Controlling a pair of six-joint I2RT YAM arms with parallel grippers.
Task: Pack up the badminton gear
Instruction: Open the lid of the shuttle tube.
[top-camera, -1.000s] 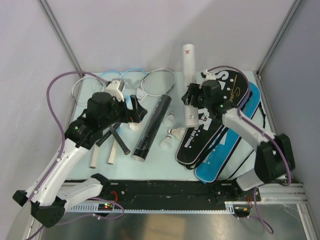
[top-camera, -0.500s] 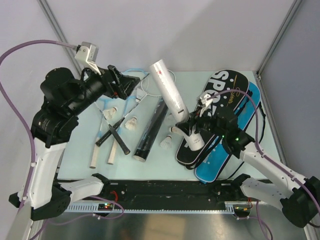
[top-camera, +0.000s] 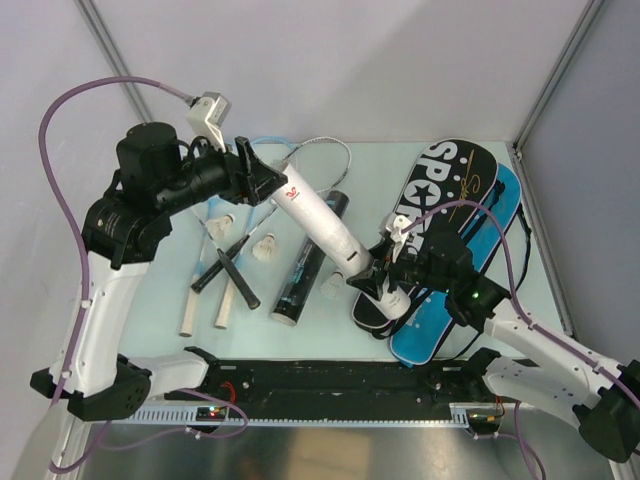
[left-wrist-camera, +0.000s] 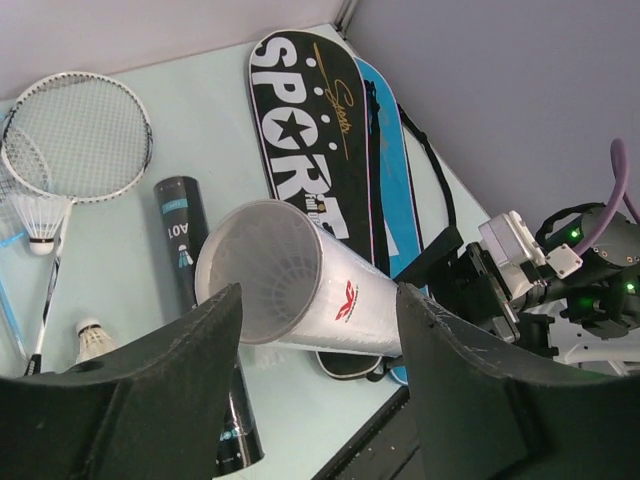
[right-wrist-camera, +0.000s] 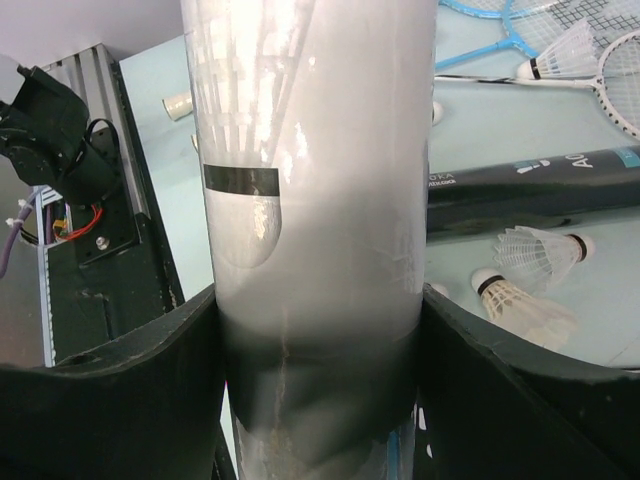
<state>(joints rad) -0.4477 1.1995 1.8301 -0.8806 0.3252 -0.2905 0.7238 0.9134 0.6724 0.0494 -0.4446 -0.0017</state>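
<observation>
- Above the middle of the table (top-camera: 322, 335), my right gripper (top-camera: 372, 275) is clamped on the lower end of the white tube (top-camera: 322, 225) — it slants up to the left.
- My left gripper (top-camera: 272, 186) straddles its open upper end — whether those fingers press it, I cannot tell.
- Beneath it, the black tube (top-camera: 300, 275) lies flat.

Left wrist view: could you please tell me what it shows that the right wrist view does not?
Only the left wrist view shows the white tube's open mouth and the black SPORT bag lying on the blue bag. Only the right wrist view shows the right tool pressed on both sides of that tube, and a shuttlecock's banded cork through its wall. Both show the white tube, the black tube and loose shuttlecocks on the table.
</observation>
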